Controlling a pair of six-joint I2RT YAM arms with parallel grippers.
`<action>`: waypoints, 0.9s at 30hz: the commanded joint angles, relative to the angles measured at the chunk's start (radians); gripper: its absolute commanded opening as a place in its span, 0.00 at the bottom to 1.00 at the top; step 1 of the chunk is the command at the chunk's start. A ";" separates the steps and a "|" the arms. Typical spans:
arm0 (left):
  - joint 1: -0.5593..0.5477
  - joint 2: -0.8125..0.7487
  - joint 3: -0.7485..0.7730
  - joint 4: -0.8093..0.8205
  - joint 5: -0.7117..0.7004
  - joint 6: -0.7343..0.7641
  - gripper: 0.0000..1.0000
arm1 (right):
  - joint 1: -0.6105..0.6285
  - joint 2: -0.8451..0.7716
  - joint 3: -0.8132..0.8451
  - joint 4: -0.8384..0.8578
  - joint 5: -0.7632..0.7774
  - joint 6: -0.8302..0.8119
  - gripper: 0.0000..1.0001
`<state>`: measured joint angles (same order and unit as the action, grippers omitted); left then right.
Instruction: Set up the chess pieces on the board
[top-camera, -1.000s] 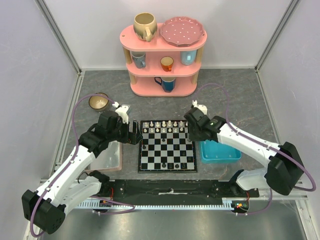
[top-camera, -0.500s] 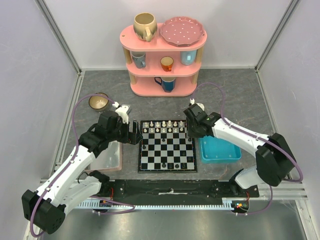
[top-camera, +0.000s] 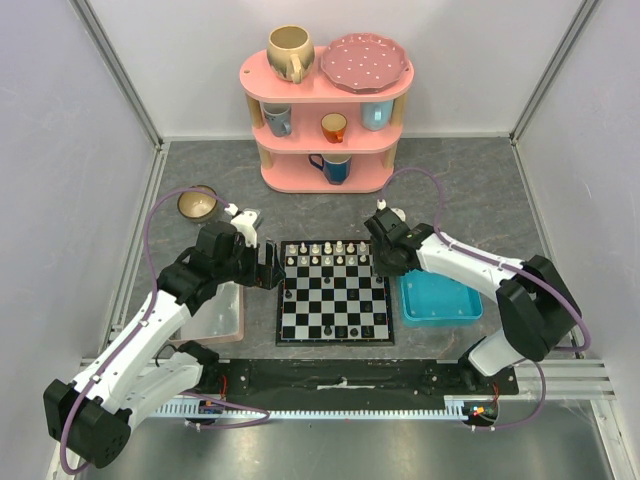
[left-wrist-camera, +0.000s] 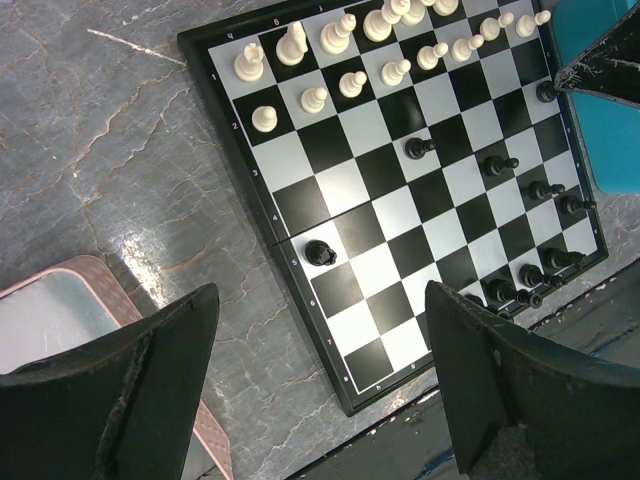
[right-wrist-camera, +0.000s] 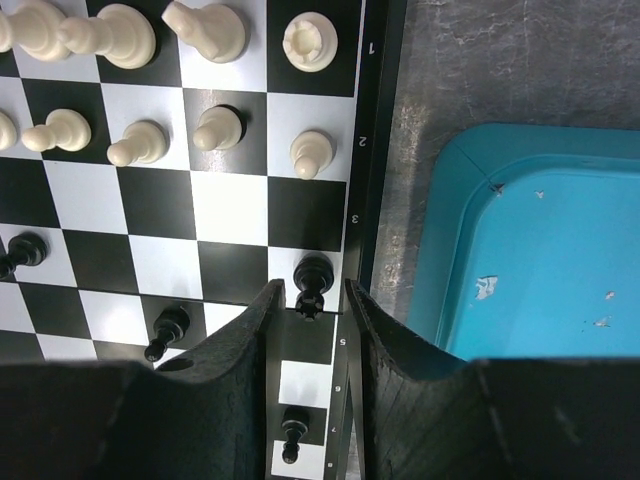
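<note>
The board (top-camera: 335, 300) lies in the middle of the table. Cream-white chess pieces (right-wrist-camera: 218, 128) fill its two far rows, and black ones (left-wrist-camera: 535, 275) stand scattered on the near half. My right gripper (right-wrist-camera: 312, 295) is low over the board's right edge. Its narrowly parted fingers flank a black piece (right-wrist-camera: 313, 280), with a thin gap on each side. My left gripper (left-wrist-camera: 320, 295) hovers wide open above the board's left edge, holding nothing. A lone black piece (left-wrist-camera: 320, 252) stands just beyond it.
A blue tray (top-camera: 440, 300) lies right of the board, close to my right fingers (right-wrist-camera: 385, 330). A pink-rimmed grey tray (top-camera: 215, 315) is on the left, under the left arm. A pink shelf (top-camera: 325, 120) with cups stands at the back, with a small bowl (top-camera: 197, 205) to its left.
My right gripper has shifted left onto the board's right edge and its jaws have narrowed around the black piece. The left arm has not moved.
</note>
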<state>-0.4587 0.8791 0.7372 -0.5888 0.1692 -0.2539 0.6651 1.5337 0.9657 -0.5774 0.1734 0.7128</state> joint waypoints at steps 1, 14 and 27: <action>-0.005 0.003 0.002 0.030 0.030 0.030 0.89 | -0.005 0.013 0.013 0.025 0.000 -0.016 0.36; -0.005 0.000 0.002 0.032 0.032 0.030 0.89 | -0.010 0.020 0.008 0.036 -0.015 -0.018 0.19; -0.005 0.000 0.004 0.032 0.030 0.030 0.89 | 0.031 -0.225 -0.038 -0.114 -0.063 0.000 0.11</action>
<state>-0.4587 0.8791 0.7372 -0.5888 0.1856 -0.2535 0.6655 1.4227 0.9485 -0.6090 0.1287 0.7063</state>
